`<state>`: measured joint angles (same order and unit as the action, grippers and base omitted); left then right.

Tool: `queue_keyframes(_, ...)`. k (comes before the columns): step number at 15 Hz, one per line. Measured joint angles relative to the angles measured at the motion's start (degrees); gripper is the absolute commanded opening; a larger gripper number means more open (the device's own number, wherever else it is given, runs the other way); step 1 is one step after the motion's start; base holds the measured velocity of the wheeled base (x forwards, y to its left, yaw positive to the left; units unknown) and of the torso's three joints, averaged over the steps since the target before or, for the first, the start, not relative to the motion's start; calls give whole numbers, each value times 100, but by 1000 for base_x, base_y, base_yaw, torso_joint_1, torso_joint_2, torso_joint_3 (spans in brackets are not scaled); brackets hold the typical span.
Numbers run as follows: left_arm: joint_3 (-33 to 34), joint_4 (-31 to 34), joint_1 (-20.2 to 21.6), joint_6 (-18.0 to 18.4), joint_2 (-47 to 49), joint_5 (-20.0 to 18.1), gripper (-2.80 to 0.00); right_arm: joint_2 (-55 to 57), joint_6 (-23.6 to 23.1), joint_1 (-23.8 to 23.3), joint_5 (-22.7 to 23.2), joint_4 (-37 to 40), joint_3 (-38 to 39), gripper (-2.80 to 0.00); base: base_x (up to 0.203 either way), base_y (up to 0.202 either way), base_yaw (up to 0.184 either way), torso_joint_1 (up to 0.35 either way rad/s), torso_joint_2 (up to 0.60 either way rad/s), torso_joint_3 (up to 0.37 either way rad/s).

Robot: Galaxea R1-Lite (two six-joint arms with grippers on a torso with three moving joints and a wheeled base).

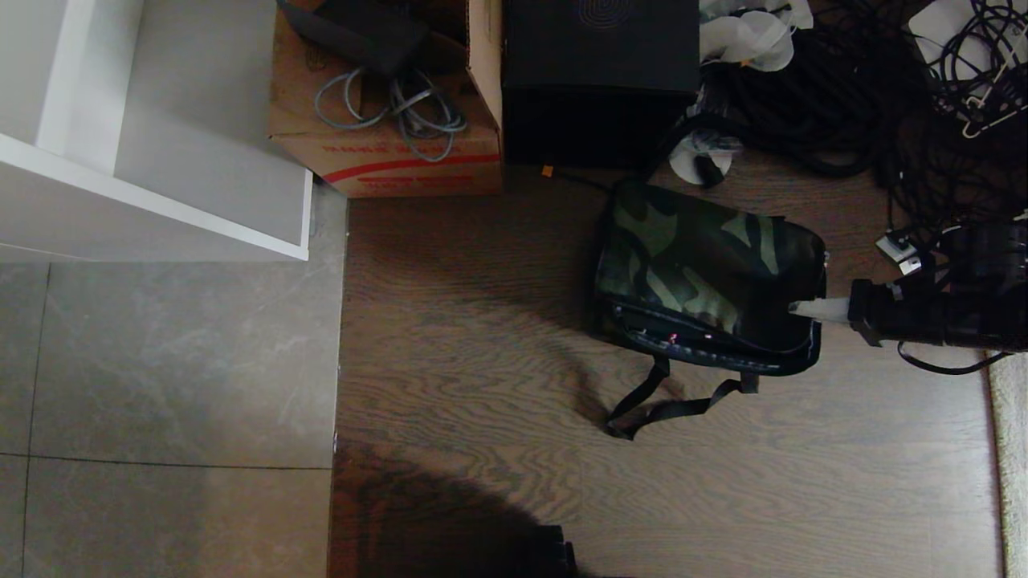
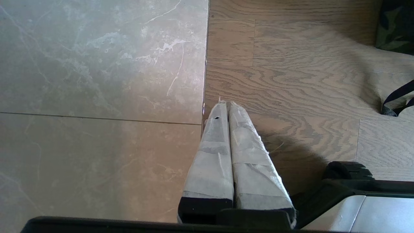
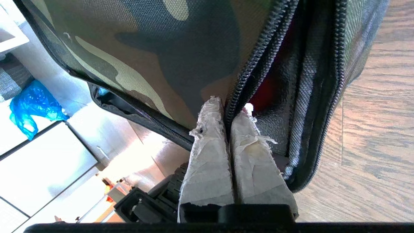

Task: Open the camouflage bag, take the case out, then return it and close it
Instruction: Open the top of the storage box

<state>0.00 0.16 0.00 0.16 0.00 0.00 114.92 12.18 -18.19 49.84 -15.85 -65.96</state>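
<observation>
**Pinched on the lid edge, ready to lift**

Wood-grain floor runs under everything, meeting grey tile on my left side, with a brown cardboard box [image 1: 385, 152] and a taller black box [image 1: 598, 80] standing beyond and a tangle of black cables [image 1: 843, 96] off to my right. On the wood, toward my right, sits the camouflage bag [image 1: 707, 265], its black shoulder strap [image 1: 666, 401] trailing loose on the floor on the near side.

My right end effector [image 3: 231, 111] has reached in from the right and is pressed narrow on the edge of the bag's lid, right at the zipper line [image 3: 255, 64]; one pad lies on the camouflage outside, the other inside against the lining, where a sliver of red shows. The zipper looks already parted along this stretch, so I judge the step in hand to be opening the lid. The case is not visible; presumably it is inside.

My left end effector [image 2: 226, 105] hangs parked over the seam between tile and wood, pads together, holding nothing.

Next, I think, comes swinging the pinched edge up and back toward the hinge side. That needs a firm pinch on thin fabric and an arcing path, or the whole soft bag may drag along instead of opening.
</observation>
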Motion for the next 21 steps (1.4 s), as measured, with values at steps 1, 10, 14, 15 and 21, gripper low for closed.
queue_keyframes(1, 0, 2, 0, 2, 0, -2, -280, -1, 16, 0, 0, 2, -30, -280, 0, 0, 0, 0, 0, 0)
queue_keyframes(10, 0, 0, 0, 0, 0, 0, -280, -40, 1100, -30, 7, 4, -665, -280, 0, 0, 0, 0, 0, 0)
queue_keyframes(14, 0, 1, 0, 2, 0, 0, -280, -50, 1326, -41, 7, -2, -813, -280, 0, 0, 0, 0, 0, 0)
queue_keyframes(15, 0, 2, 0, 2, 0, 0, -280, -47, 1326, -57, 7, -5, -845, -280, 0, 0, 0, 0, 0, 0)
queue_keyframes(21, 0, 2, 0, 1, 0, 0, -280, -28, 1870, -93, 7, -5, -1133, -280, 0, 0, 0, 0, 0, 0)
